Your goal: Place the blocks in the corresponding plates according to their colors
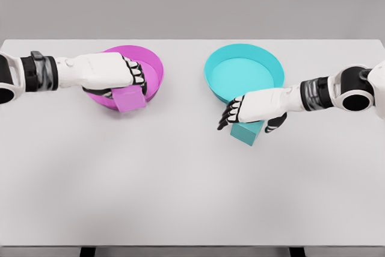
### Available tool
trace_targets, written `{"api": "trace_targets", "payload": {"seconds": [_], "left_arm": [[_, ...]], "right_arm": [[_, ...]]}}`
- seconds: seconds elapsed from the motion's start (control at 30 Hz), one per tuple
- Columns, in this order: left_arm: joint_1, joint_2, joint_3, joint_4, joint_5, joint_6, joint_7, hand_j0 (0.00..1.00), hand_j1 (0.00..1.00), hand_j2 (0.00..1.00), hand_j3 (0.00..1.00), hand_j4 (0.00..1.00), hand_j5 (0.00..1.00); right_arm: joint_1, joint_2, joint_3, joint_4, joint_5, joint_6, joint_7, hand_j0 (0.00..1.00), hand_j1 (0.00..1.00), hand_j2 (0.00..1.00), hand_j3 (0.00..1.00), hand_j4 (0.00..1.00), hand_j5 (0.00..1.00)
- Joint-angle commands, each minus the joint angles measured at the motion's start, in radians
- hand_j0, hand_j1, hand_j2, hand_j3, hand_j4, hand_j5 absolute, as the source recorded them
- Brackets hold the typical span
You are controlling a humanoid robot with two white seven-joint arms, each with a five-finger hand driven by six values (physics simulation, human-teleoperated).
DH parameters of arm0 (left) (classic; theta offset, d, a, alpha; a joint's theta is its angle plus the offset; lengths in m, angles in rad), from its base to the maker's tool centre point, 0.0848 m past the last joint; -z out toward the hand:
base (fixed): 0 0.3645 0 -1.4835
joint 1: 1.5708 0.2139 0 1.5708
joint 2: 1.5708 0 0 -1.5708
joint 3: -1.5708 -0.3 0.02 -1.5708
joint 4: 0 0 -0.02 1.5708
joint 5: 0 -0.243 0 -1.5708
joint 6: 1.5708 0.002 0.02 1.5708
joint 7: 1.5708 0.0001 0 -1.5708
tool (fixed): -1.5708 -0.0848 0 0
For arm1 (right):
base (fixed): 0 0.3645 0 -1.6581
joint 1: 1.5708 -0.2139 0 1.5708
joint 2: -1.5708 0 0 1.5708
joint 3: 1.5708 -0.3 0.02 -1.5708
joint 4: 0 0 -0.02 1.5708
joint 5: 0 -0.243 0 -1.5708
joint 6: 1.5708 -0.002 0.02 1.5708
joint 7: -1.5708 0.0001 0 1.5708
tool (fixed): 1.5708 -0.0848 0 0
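Only one block is gripped: the pink block (130,99) is held by the left hand (114,73) over the near rim of the pink plate (153,67); the teal block (247,132), on the white table (180,191) just before the teal plate (243,71), has the right hand (255,109) open over it.

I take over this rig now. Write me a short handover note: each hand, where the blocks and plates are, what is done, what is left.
Left hand: shut on the pink block, held over the near rim of the pink plate.
Right hand: open around the cyan block, just in front of the cyan plate.
Done: pink block grasped, near its matching plate.
Left: neither block lies inside its plate yet; grasp the cyan block, move each over its plate and release.
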Motion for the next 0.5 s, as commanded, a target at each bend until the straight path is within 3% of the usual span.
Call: {"api": "trace_targets", "payload": {"seconds": [0.0,0.1,0.17,0.2,0.27,0.47], "left_arm": [[0.0,-0.019,0.049,0.083,0.002,0.003,0.001,0.51,0.51,0.51,0.51,0.51,0.51],[-0.005,-0.019,0.137,0.161,-0.01,0.003,0.001,0.51,0.51,0.51,0.51,0.51,0.51],[-0.005,-0.021,0.141,0.163,-0.013,0.003,0.001,0.55,0.55,0.55,0.55,0.55,0.55],[-0.005,-0.035,0.14,0.163,-0.01,0.003,0.001,0.76,0.76,0.76,0.76,0.76,0.76],[-0.005,-0.053,0.14,0.163,-0.009,0.003,0.001,0.99,0.99,0.99,0.99,0.99,0.99],[-0.017,-0.053,0.141,0.163,-0.003,0.003,0.001,1.0,1.0,1.0,1.0,1.0,1.0]], "right_arm": [[0.0,0.002,-0.002,0.0,0.014,0.001,0.0,0.85,0.85,0.85,0.85,0.85,0.85],[0.0,0.013,-0.002,0.0,0.02,0.001,0.001,0.81,0.81,0.81,0.81,0.81,0.81],[0.0,0.013,-0.002,0.0,0.022,0.001,0.001,0.78,0.78,0.78,0.78,0.78,0.78],[-0.002,0.016,-0.002,-0.002,0.028,0.001,0.001,0.75,0.75,0.75,0.75,0.75,0.75],[0.0,0.016,-0.002,0.0,0.031,0.001,0.001,0.7,0.7,0.7,0.7,0.7,0.7],[-0.002,0.019,-0.006,-0.005,0.039,0.001,0.001,0.65,0.65,0.65,0.65,0.65,0.65]]}}
